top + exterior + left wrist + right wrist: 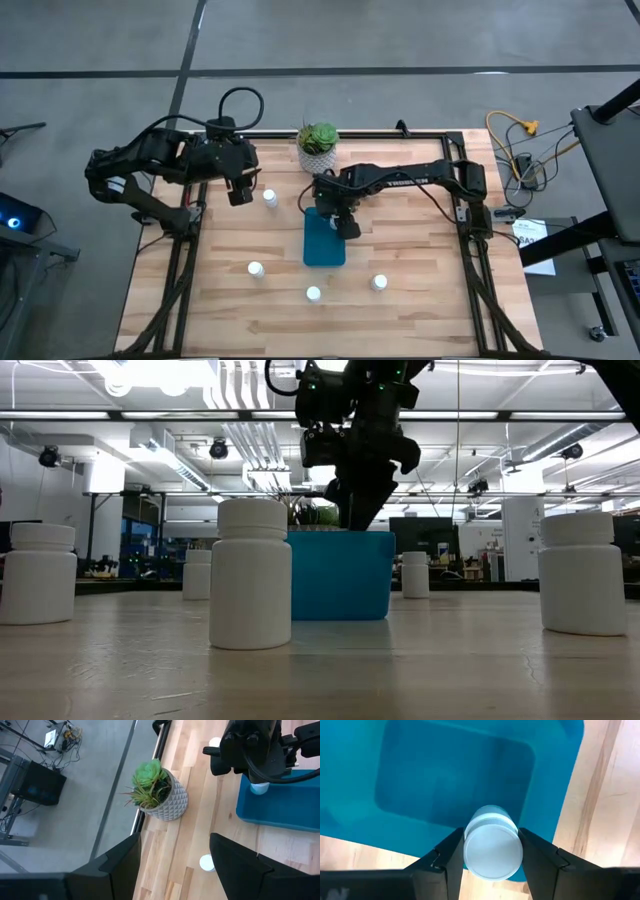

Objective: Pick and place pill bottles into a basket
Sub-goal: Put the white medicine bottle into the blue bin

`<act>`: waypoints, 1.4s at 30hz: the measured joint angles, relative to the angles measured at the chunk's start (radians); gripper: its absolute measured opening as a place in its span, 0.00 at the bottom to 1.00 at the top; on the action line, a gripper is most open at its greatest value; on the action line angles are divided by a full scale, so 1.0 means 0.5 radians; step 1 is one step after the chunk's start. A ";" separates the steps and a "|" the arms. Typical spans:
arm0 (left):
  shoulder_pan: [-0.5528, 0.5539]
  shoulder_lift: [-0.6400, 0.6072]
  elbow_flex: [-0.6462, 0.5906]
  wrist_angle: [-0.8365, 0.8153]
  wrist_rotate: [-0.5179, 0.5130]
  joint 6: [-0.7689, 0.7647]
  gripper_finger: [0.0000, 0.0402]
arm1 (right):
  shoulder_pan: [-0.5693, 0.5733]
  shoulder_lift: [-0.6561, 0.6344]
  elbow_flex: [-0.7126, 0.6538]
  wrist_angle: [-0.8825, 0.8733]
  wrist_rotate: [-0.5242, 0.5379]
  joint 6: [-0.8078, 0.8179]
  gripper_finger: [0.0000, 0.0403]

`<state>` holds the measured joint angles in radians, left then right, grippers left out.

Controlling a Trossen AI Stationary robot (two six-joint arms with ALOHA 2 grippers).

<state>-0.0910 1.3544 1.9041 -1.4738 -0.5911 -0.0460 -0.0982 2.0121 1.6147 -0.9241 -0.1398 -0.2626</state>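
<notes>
Between the right claw (490,851) fingers, seemingly over the basket (455,780): a gripped pill bottle (492,849).

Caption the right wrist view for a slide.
Right hand holds a white pill bottle above the teal basket.

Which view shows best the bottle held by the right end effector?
The right wrist view: the bottle fills the frame centre, clamped between both fingers over the basket. The left wrist view shows only its lower part under the arm. The high view shows only a bit of it, and the low view hides it behind the right end effector.
</notes>
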 joint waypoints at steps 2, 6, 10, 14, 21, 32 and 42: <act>0.000 0.000 0.000 0.001 0.000 0.000 0.54 | 0.000 0.000 -0.005 0.011 0.001 0.000 0.37; 0.000 0.009 0.000 0.011 0.000 0.000 0.54 | 0.000 -0.001 -0.005 0.051 0.001 0.000 0.37; 0.000 0.021 0.000 0.032 -0.002 0.000 0.54 | 0.000 -0.001 -0.006 0.072 0.001 -0.001 0.37; 0.000 0.035 0.000 0.053 0.000 0.000 0.54 | 0.000 -0.001 -0.010 0.082 0.001 -0.002 0.37; 0.000 0.039 0.000 0.053 0.000 0.000 0.54 | 0.000 -0.001 -0.013 0.082 0.001 -0.008 0.37; 0.000 0.037 0.000 0.053 0.000 0.000 0.54 | 0.000 -0.001 -0.020 0.083 0.002 -0.006 0.41; 0.000 0.037 0.000 0.053 0.000 0.000 0.54 | 0.000 -0.001 -0.025 0.061 0.019 0.002 0.42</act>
<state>-0.0911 1.3727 1.9041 -1.4471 -0.5911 -0.0460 -0.0982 2.0117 1.6024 -0.8936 -0.1303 -0.2619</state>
